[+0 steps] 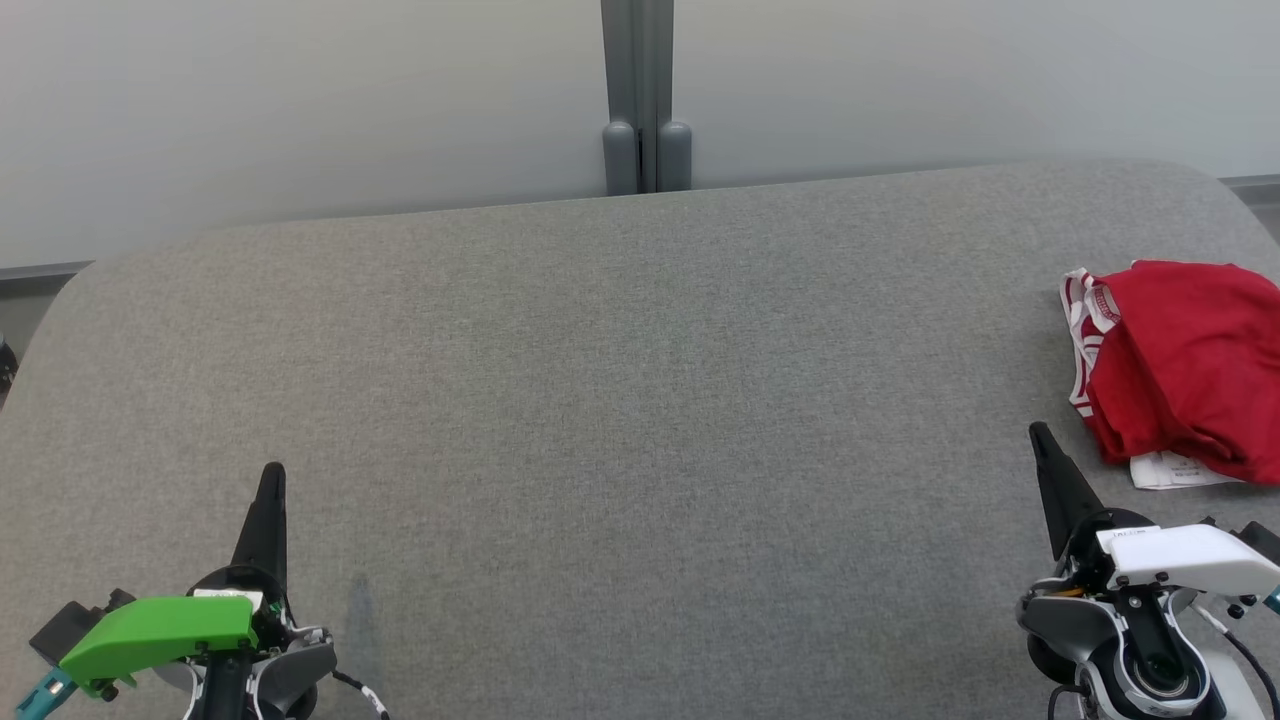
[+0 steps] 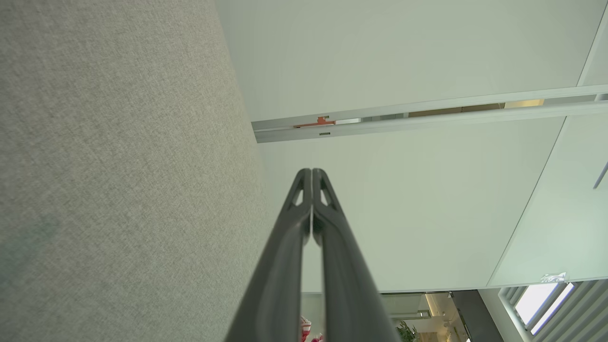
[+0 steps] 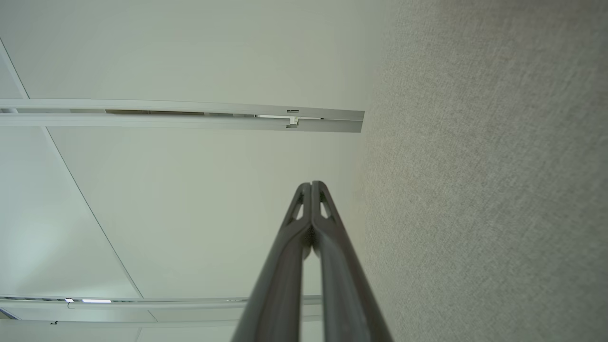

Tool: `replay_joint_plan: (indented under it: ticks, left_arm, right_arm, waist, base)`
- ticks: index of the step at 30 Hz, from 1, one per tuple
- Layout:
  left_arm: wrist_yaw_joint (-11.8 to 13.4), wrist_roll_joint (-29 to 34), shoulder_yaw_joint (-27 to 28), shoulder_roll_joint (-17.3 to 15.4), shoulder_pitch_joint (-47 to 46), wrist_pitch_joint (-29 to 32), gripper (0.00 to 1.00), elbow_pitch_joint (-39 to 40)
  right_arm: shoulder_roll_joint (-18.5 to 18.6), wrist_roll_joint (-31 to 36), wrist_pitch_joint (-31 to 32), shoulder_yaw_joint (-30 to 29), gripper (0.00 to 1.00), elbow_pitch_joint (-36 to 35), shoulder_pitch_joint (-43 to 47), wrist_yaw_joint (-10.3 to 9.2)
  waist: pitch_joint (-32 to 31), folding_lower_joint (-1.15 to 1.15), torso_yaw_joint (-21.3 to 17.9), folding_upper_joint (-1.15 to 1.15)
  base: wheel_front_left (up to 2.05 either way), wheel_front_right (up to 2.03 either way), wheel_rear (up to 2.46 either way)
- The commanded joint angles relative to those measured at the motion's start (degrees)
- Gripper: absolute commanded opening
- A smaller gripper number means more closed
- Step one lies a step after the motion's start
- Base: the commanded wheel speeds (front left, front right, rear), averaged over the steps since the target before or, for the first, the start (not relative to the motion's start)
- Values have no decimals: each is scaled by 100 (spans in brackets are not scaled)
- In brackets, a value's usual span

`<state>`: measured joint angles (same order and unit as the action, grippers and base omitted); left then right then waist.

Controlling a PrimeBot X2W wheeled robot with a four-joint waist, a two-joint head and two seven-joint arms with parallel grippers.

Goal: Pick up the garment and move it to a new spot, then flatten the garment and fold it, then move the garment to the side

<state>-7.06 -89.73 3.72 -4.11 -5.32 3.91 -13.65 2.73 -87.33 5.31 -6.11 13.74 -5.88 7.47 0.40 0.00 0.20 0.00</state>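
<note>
One crumpled red garment (image 1: 1185,360) is lying at the right edge of the grey surface (image 1: 640,400), partly running out of the head view. You are dealing with something light, soft and limp, so it is likely going to sag and bunch when lifted. The white-striped band (image 1: 1085,330), on the side towards the surface's middle, is looking like the firmest place to pinch.

Your right hand (image 1: 1040,432) is hovering at the surface's near right, just short of the garment, with its fingers pressed together and pointing up the surface. Your left hand (image 1: 272,470) is sitting at the surface's near left, likewise pressed together and pinching nothing.
</note>
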Motion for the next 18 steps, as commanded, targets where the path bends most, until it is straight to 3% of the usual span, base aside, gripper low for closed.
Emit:
replay_joint_plan:
  ticks: [1,18]
  left_arm:
    - [-33,-104,45,-5,-100,33,0,-12]
    - [-59,-403,149,16,-113,159,0,-39]
  right_arm:
    - [25,-120,34,-21,0,11,-48,4]
    - [26,-524,143,-52,0,38,-48,4]
  waist:
    - [-3,0,-2,0]
    - [-22,0,-20,0]
  base:
    - [0,0,0]
    - [0,0,0]
